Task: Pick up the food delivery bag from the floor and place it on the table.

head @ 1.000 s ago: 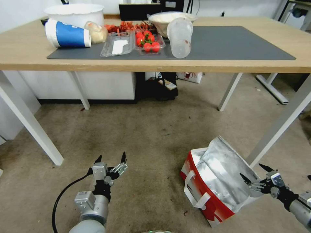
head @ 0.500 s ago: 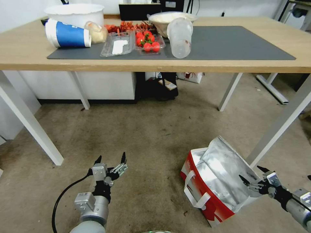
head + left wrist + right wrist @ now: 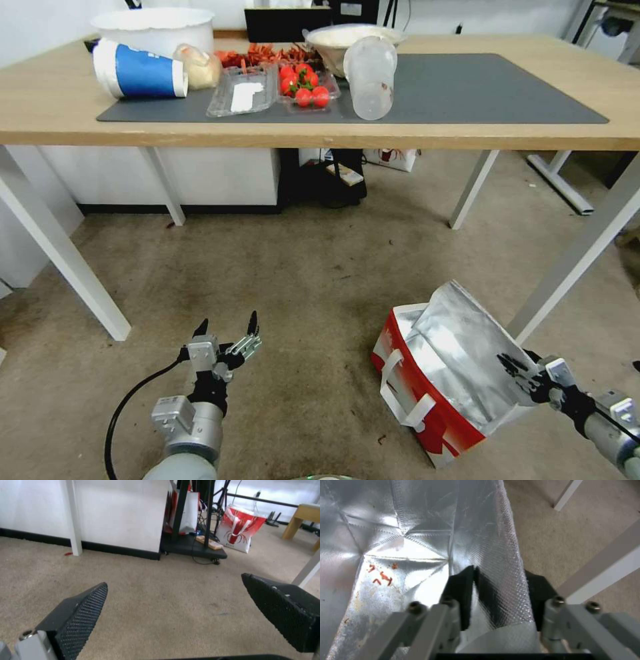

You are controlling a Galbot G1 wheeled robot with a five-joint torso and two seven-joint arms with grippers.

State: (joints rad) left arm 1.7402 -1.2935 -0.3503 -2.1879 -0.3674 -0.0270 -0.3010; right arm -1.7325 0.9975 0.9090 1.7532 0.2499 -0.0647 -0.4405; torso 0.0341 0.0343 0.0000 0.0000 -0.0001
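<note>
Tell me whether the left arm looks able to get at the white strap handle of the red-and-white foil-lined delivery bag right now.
Probably yes: bare carpet lies between the open left end effector and the bag's handle, with nothing between.

The right gripper (image 3: 517, 363) straddles the far-right foil wall of the food delivery bag (image 3: 433, 387), and that wall hides the fingertips, so whether they pinch the foil cannot be told. The bag's far outer side is hidden by its raised lining. The worktop (image 3: 53, 107) runs off both side edges. The white bowl (image 3: 153, 27) at its far left is not cut off at the top.
</note>
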